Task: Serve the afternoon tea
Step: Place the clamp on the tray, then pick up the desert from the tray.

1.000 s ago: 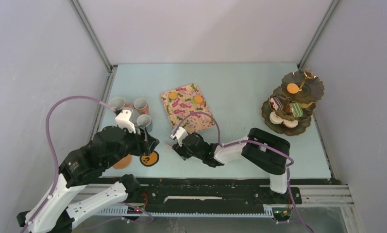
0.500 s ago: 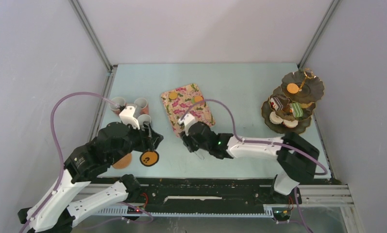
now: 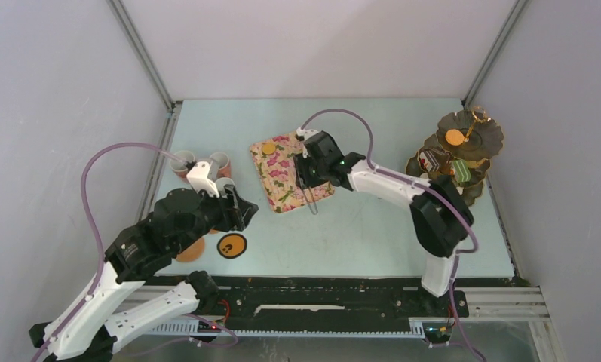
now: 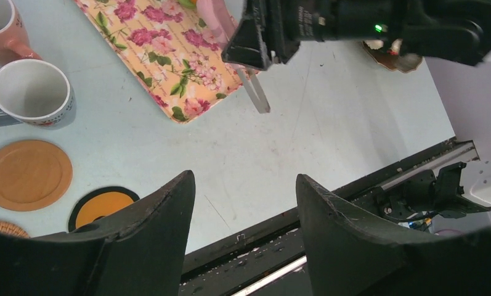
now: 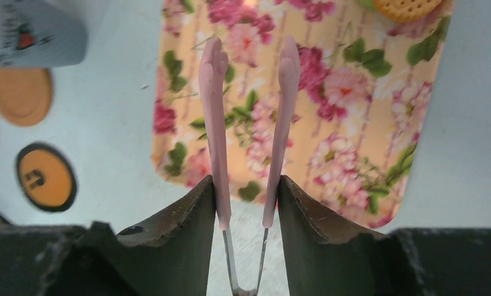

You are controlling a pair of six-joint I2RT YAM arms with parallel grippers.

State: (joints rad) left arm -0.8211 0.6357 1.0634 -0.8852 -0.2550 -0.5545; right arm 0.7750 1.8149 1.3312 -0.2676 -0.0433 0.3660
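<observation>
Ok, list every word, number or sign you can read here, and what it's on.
No text reads clearly.
Dark mark on the black-rimmed orange coaster: too blurred to read.
Small red and dark print on the grey mug: too blurred to read.

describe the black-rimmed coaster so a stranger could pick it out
On the pale blue table, find the mugs clustered near its left edge. Toward the near edge from them lies a round coaster. Unlike the plain wooden coaster beside it, it is orange with a black rim and a dark mark in its middle.
</observation>
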